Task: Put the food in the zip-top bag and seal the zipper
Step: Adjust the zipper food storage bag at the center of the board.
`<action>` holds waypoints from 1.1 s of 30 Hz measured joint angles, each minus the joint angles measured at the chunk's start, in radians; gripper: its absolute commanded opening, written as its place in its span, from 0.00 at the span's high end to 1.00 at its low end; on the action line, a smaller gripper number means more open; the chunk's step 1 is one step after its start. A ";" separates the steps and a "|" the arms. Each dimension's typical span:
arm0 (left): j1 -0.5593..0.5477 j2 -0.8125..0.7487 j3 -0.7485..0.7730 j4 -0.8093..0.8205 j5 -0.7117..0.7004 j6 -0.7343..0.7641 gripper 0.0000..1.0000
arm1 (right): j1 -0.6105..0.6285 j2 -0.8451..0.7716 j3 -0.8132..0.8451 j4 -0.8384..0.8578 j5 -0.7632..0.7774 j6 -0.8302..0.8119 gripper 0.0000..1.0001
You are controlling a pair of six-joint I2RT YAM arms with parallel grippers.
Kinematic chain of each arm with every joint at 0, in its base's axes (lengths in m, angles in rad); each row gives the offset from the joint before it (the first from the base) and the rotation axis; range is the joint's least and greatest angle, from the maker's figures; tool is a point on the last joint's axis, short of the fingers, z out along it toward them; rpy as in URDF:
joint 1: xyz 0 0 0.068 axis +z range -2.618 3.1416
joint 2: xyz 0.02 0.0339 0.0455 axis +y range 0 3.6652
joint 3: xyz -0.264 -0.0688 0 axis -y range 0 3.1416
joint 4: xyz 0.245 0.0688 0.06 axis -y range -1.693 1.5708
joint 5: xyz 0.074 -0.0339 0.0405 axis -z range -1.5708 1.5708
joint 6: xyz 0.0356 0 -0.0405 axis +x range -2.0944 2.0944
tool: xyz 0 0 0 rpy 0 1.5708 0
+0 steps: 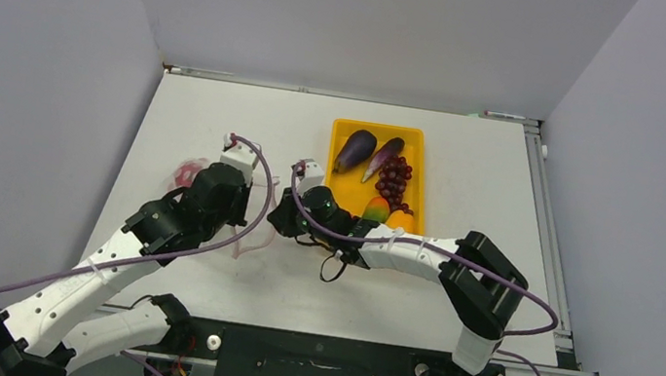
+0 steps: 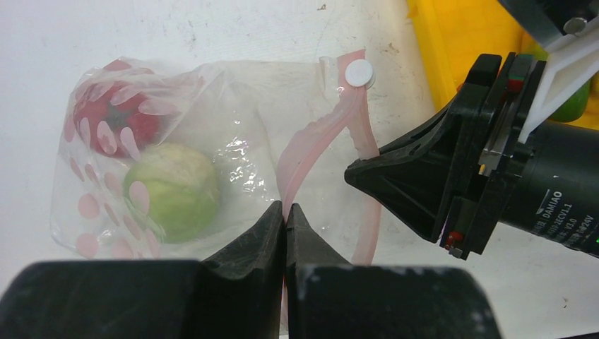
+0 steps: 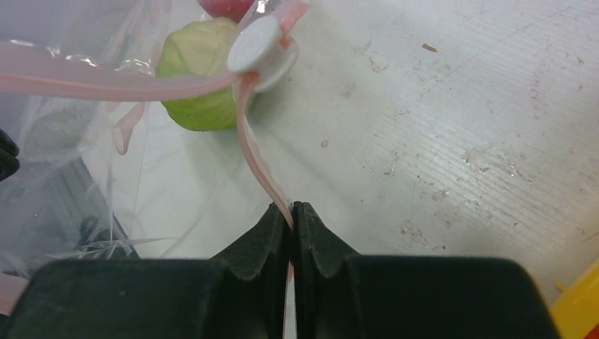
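Note:
The clear zip-top bag [image 2: 233, 120] with pink dots lies on the table between my arms. A red tomato [image 2: 116, 120] and a round green piece [image 2: 173, 191] are inside it. The zipper [image 2: 304, 152] is a pink strip with a white round tab [image 2: 359, 72], and it bows apart at the mouth. My left gripper [image 2: 285, 210] is shut on one side of the zipper. My right gripper [image 3: 292, 209] is shut on the other side of the strip [image 3: 258, 159]. More food sits in the yellow tray [image 1: 345, 131]: two eggplants [image 1: 355, 150], grapes [image 1: 394, 182] and two other fruits [image 1: 377, 209].
The tray stands just right of the right wrist [image 1: 312, 207]. Both arms crowd the table's middle. The table's back edge [image 1: 342, 95] runs along the wall, and a metal rail [image 1: 545, 228] borders the right side.

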 measured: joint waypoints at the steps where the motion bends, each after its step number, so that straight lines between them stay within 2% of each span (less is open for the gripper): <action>1: 0.000 -0.008 -0.001 0.000 0.000 0.000 1.00 | 0.000 -0.001 0.005 -0.005 0.000 -0.003 0.95; 11: 0.000 -0.124 -0.002 0.006 0.021 -0.011 0.99 | 0.000 -0.093 0.051 -0.139 0.084 -0.079 0.95; 23: 0.000 -0.233 0.019 -0.013 0.025 -0.045 0.96 | 0.000 -0.192 0.227 -0.265 0.175 -0.201 0.95; 33: 0.000 -0.284 0.143 -0.042 -0.001 -0.053 0.94 | 0.000 -0.199 0.348 -0.372 0.200 -0.278 0.95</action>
